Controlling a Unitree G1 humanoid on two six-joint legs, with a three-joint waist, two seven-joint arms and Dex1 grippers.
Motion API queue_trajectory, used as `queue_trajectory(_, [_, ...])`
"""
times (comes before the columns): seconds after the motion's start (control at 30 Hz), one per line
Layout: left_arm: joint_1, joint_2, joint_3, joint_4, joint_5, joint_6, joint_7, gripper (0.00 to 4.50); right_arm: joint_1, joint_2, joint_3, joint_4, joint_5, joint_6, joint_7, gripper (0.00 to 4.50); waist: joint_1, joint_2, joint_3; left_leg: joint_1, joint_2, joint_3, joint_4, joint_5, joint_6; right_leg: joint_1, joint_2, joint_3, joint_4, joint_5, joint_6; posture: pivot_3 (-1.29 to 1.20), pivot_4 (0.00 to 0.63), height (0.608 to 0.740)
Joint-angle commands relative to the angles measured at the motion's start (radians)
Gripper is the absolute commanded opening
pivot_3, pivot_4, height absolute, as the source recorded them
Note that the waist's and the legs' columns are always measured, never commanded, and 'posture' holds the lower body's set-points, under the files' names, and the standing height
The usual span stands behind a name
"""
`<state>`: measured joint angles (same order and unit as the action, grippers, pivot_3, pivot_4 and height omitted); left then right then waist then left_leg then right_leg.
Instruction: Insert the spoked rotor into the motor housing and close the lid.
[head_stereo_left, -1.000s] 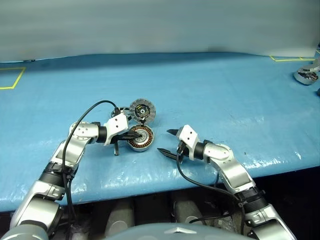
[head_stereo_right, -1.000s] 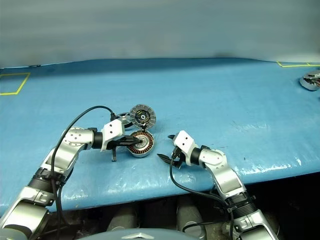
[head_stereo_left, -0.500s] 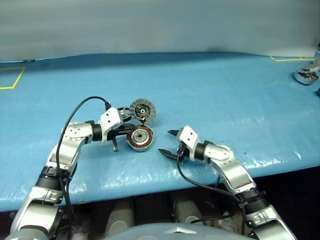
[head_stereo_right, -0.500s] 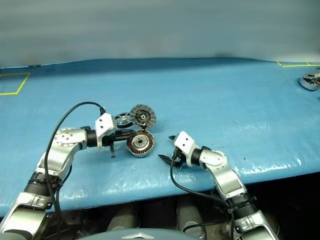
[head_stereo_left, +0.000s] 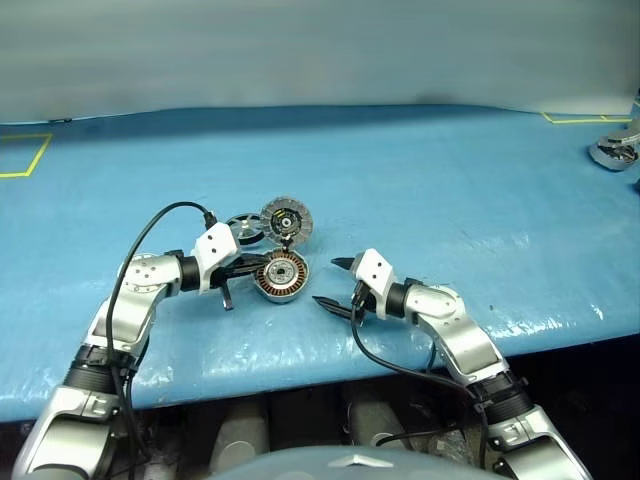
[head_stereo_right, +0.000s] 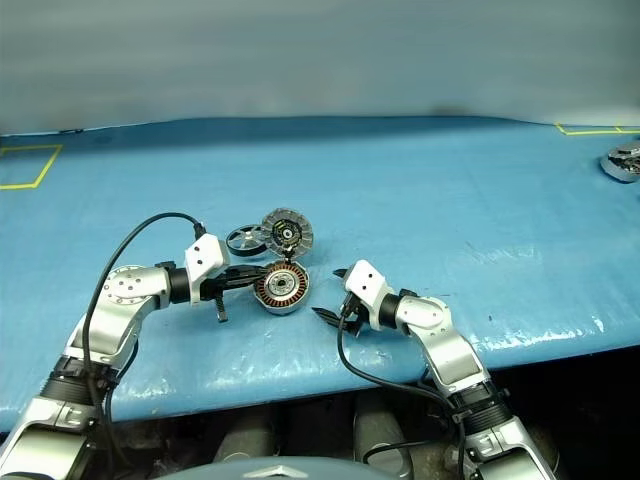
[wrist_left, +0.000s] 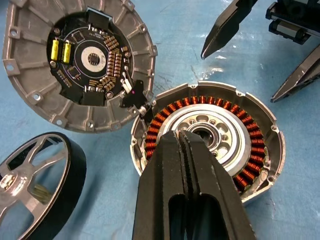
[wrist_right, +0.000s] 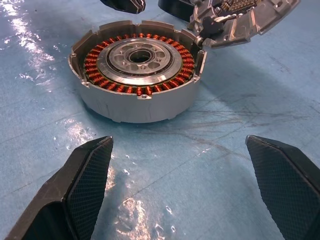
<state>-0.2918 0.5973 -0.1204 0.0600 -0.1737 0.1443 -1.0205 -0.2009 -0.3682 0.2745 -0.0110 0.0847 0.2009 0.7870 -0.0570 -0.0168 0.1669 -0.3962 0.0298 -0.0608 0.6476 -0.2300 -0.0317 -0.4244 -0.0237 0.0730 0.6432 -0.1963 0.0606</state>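
The left gripper is pinched closed, empty, over the open motor housing on the blue table; the right gripper gapes wide, empty, beside it; the lid stands open behind; the spoked rotor lies beside the lid.

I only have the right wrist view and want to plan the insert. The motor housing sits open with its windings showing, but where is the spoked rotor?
Observer: The spoked rotor lies on the blue table, apart from the motor housing, behind it on the robot's left and next to the lid.
Operator: Is the left claw holding it?
Observer: No. The left claw is shut and empty, its tips at the housing's left side.
Operator: How far open is the lid?
Observer: It leans far back behind the housing, with its circuit-board side facing mostly up.
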Motion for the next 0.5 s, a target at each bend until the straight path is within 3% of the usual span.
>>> queue_trajectory(0.03, [-0.063,-0.023,-0.047,0.039,0.044,-0.019,0.008,0.06,-0.018,0.003,-0.003,-0.015,0.008,-0.018,0.006,4.50,0.003,0.000,0.000,0.000,0.000,0.000,0.000,0.000,0.000,0.000,0.000,0.000,0.000,0.000,0.000,0.00,0.150,0.740])
queue_trajectory(0.5, [-0.123,-0.064,-0.100,0.159,0.079,-0.059,-0.025,0.06,0.019,-0.009,-0.017,-0.046,0.010,-0.011,-0.019,4.50,-0.002,0.000,0.000,0.000,0.000,0.000,0.000,0.000,0.000,0.000,0.000,0.000,0.000,0.000,0.001,0.00,0.150,0.740])
